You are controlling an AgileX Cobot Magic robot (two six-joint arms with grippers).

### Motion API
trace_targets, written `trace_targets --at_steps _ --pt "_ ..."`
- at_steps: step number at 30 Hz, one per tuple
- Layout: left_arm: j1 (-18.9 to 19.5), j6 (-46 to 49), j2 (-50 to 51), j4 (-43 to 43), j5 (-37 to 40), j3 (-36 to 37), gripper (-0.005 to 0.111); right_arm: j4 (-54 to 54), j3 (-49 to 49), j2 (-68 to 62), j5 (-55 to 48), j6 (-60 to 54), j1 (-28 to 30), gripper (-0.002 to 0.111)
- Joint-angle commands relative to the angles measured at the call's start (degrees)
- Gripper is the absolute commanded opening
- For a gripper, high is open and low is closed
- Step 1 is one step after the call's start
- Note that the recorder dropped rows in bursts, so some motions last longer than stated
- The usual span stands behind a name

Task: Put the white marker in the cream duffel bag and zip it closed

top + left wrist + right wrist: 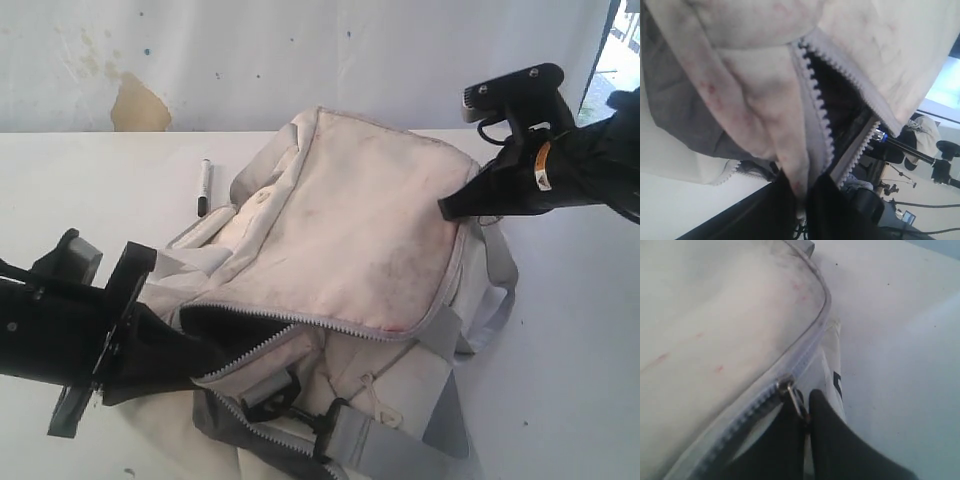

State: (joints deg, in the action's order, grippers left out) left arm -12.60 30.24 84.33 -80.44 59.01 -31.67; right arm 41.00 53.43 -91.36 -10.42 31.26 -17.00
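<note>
White table top (pixel 80 200) fills most of the exterior view, and a white wall (pixel 300 60) with a brown stain (pixel 138 105) is seen behind it. The cream duffel bag (pixel 370 210) is laid in the middle of the table. The white marker (pixel 204 186) is laid flat on the table just beside the bag's far left corner. It is outside the bag and is touched by nothing.

The left gripper (pixel 200 362) (pixel 802 205) is shut tight on a fold of the bag's cloth. This is at the end of the zip where the bag's mouth (pixel 235 325) is open and the black lining is shown. The right gripper (pixel 452 210) (pixel 805 415) is at the bag's other end. Its fingers are closed on the small metal zip pull (pixel 792 392), as the right wrist view shows.

The step in hand is judged to be the opening of the bag. The cloth is held at one end so that the zip can be drawn from the other. How much of the zip is undone cannot be told.

Next, a wide enough mouth is needed. Then one gripper must be let go of the bag, opened, and brought over to the marker. The marker is thin and lies flat, so it must be pinched with care across its middle. Once it is dropped in, the zip pull must be drawn back the whole way.
</note>
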Motion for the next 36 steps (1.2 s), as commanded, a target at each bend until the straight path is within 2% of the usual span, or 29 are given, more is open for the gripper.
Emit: trace_targets --at_steps 1,5,11,15,19,21,24,27,29,34,36 --pt "0.13 0.02 -0.04 6.45 0.59 0.23 0.0 1.11 1.46 -5.17 3.1 0.69 4.12 0.0" --pt "0.13 0.02 -0.04 10.9 -1.3 0.23 0.0 1.26 1.93 -8.77 7.38 0.33 5.49 0.0" --pt "0.13 -0.08 -0.04 15.16 -3.97 0.23 0.0 0.92 2.35 -11.74 20.17 -1.76 7.88 0.0" --pt "0.13 -0.93 -0.04 19.97 -4.09 0.23 0.0 -0.4 4.42 -13.35 18.34 -0.99 9.53 0.0" --pt "0.13 -0.94 -0.04 17.97 -5.93 0.23 0.0 -0.4 5.25 -13.45 18.45 0.76 9.66 0.003" --pt "0.13 -0.71 -0.04 15.11 -6.7 0.23 0.0 -0.4 5.25 -13.45 19.9 3.39 9.66 0.012" --pt "0.13 1.89 -0.04 9.54 -6.93 0.23 0.0 -0.4 5.25 -13.45 20.83 8.82 9.66 0.037" --pt "0.13 6.42 -0.04 4.51 -6.93 0.23 0.001 -0.4 5.25 -13.09 18.48 14.19 9.45 0.057" --pt "0.13 9.81 -0.04 1.69 -6.81 0.23 0.009 -0.4 5.25 -12.08 14.04 16.58 8.99 0.062" --pt "0.13 12.18 -0.04 -0.36 -6.69 0.23 0.045 -0.4 5.25 -8.23 1.65 16.59 7.18 0.062" --pt "0.13 12.18 -0.04 0.62 -6.39 0.23 0.055 -0.52 5.25 -6.29 -0.94 15.99 6.02 0.062"
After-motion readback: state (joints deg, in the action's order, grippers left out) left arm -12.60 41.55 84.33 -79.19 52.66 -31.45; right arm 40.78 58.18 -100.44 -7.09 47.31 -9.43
